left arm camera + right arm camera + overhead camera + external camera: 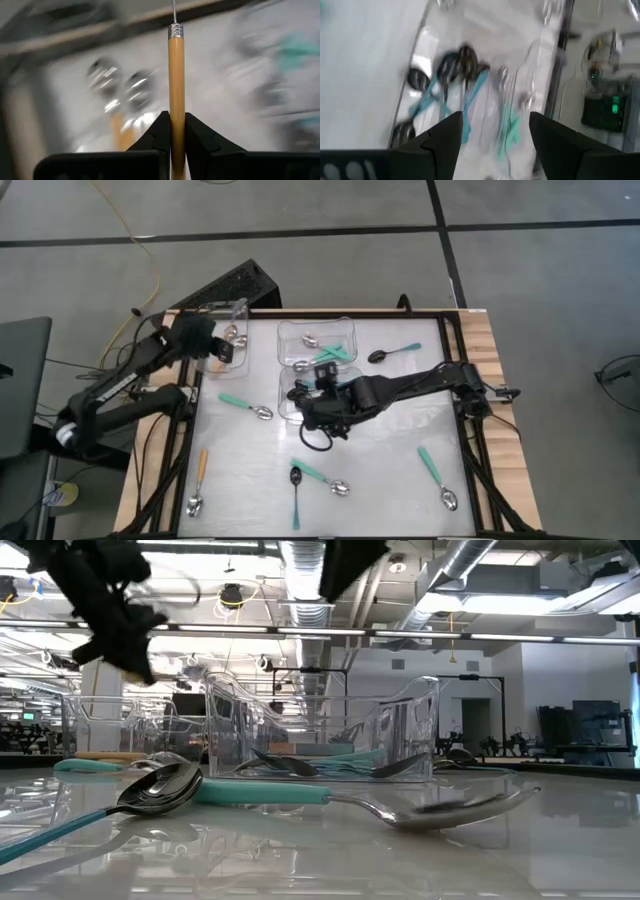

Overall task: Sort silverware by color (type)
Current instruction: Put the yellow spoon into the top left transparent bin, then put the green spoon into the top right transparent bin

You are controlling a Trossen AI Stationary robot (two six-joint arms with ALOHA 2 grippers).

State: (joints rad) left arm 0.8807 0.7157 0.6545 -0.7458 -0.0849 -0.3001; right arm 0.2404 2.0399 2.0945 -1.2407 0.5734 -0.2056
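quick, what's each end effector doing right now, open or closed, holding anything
Left end effector: closed on an orange-handled spoon, over the tub at the table's far left.
Right end effector: open, holding nothing, above the tub of teal-handled spoons.

back of table: three clear tubs (315,340) stand close together, the left tool (222,350) over the left tub (228,315) and the right tool (308,395) over the front tub (298,402).
centre-right of table (400,430): bare sheet, open to reach.
front edge: scattered spoons, a teal-handled pair (318,478) crossing, an orange-handled spoon (199,480) at left.
right side: one teal-handled spoon (437,476), room around it.
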